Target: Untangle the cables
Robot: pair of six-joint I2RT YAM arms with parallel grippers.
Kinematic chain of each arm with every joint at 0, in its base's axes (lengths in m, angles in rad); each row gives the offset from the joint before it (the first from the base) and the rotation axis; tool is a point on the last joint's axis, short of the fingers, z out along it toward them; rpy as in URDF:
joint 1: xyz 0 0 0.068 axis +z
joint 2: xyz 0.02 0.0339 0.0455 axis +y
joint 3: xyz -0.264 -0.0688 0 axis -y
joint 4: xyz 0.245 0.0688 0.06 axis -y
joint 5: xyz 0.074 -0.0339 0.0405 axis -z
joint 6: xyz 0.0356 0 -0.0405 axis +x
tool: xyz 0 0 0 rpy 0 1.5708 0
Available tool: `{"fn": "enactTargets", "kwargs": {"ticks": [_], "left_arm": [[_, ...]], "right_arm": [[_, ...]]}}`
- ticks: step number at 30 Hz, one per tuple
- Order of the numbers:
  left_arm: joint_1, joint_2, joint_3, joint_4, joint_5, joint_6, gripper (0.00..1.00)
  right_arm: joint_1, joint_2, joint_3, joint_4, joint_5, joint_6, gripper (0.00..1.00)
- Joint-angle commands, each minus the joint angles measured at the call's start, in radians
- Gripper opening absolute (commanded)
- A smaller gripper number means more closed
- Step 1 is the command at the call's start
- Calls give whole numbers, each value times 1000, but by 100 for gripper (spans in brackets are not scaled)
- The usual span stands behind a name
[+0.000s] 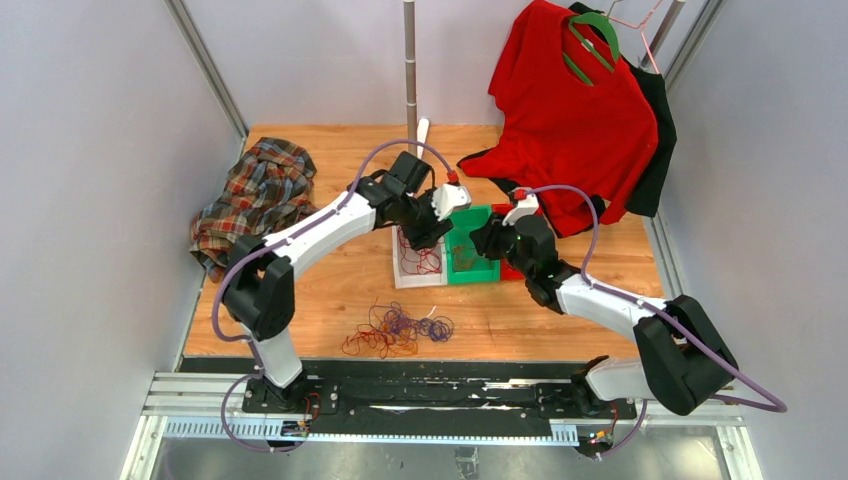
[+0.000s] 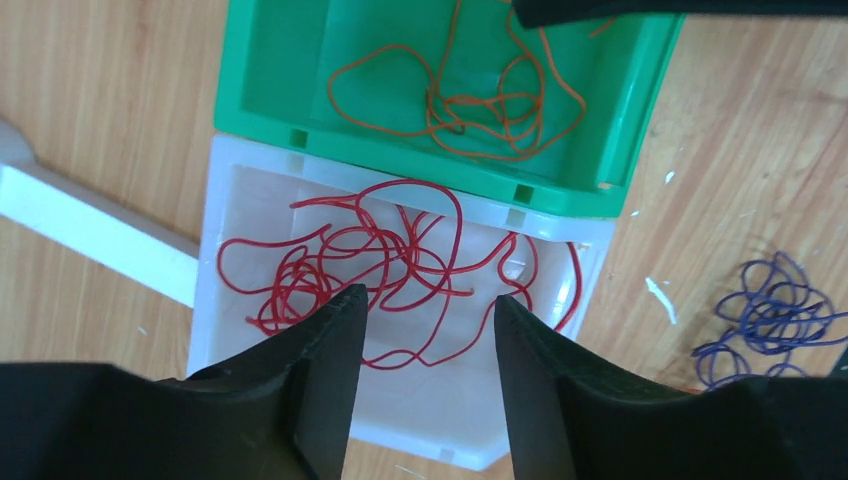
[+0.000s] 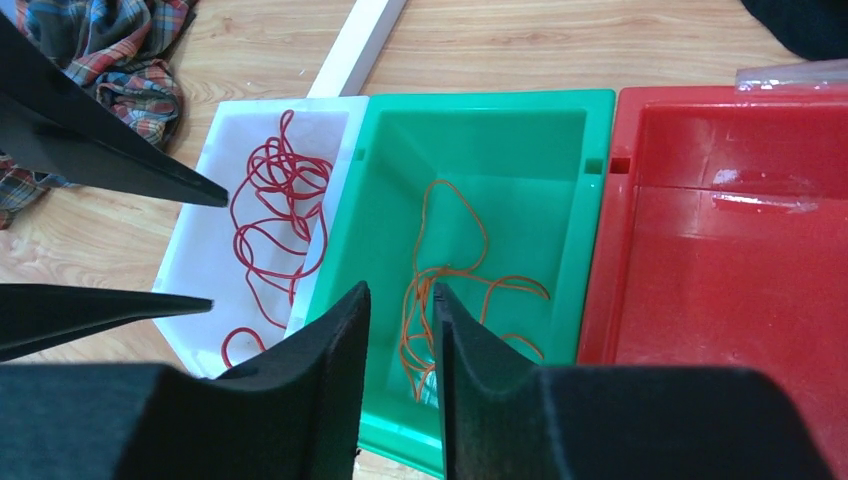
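The cables are found in three places. A bunch of red cables (image 2: pixel 380 260) is coiled loosely in a white bin (image 3: pixel 205 240), and a smaller bunch of orange cables (image 3: pixel 440 280) is spread over the floor of a green bin (image 3: pixel 520 170) that touches it. A mixed tangle (image 1: pixel 395 330) of purple-blue, orange and red loops is left on the bare wood near the front edge, well apart from the bins. All the strands are thin and wiry, bent into overlapping loops.

A red bin (image 3: pixel 720 260) is set against the far side of the green one, and no cable is seen in it. The left gripper (image 2: pixel 430 300) is held above the white bin with its fingers spread and nothing between them. The right gripper (image 3: pixel 400 290) is held over the green bin with only a narrow gap left between its fingers; no strand is seen to be pinched.

The bins are placed on a pale wooden table (image 1: pixel 330 290). A crumpled plaid shirt (image 1: pixel 255 195) is heaped at its left edge. At the back, a red T-shirt (image 1: pixel 565 110) is hung on a green hanger (image 1: pixel 595 45) beside a metal pole (image 1: pixel 410 60). The table is enclosed by plain grey walls.
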Motion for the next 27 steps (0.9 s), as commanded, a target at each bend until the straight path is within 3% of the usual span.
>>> {"fn": "enactTargets", "kwargs": {"ticks": [1, 4, 8, 9, 14, 16, 18, 20, 24, 27], "left_arm": [[2, 59, 21, -21, 12, 122, 52], [2, 81, 0, -1, -19, 149, 45], [7, 81, -84, 164, -162, 116, 13], [14, 80, -98, 190, -177, 105, 9], [42, 49, -162, 217, -183, 108, 5], [42, 28, -183, 197, -169, 121, 15], [42, -9, -186, 179, -139, 111, 48], [42, -61, -165, 156, -121, 70, 72], [44, -109, -28, 3, -23, -10, 90], [45, -159, 15, -50, 14, -70, 95]], "right_arm": [[-15, -17, 24, -34, 34, -11, 27], [-17, -13, 27, -38, 37, -4, 22], [-17, -26, 34, -52, 33, -5, 14], [-17, -34, 36, -60, 33, -7, 13], [-17, -61, 44, -90, 39, -12, 12], [-17, -58, 50, -92, 30, -7, 13], [-17, -52, 61, -102, 17, -1, 14], [-17, -55, 69, -121, 23, 4, 16], [-19, -55, 102, -213, 95, 6, 31], [-31, -38, 140, -296, 130, -7, 36]]}}
